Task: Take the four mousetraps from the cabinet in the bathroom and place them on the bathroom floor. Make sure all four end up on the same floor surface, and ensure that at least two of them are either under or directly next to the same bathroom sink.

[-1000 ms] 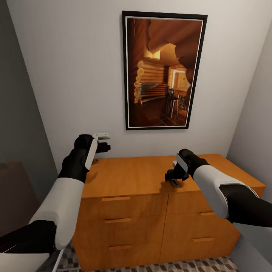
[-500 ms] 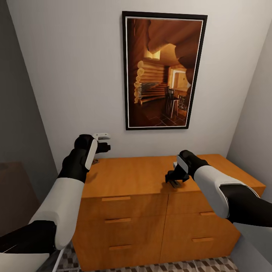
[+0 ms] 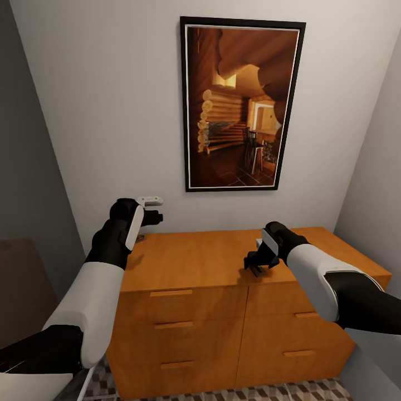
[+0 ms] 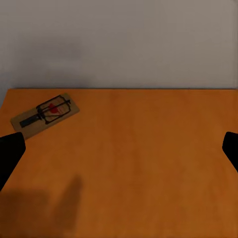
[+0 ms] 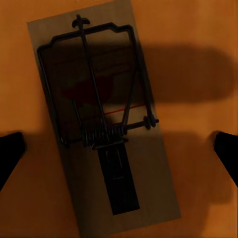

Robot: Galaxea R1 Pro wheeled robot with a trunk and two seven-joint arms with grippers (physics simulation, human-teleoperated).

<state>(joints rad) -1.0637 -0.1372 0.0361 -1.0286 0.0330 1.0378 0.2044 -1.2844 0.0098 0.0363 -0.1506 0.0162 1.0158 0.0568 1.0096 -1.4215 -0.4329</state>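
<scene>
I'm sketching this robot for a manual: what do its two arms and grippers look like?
Both arms have glossy white forearm shells with black elbow and wrist sections. The left gripper is black beside a small white block; the right gripper is black with a white wrist panel. No cables or markings are visible.

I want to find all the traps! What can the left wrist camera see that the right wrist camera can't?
Left wrist view: a mousetrap lying far off near the cabinet top's back edge, with the grey wall behind. Right wrist view: another mousetrap close up, between the open right gripper's fingertips. Both show orange wood and dark fingertips at the picture's sides.
</scene>
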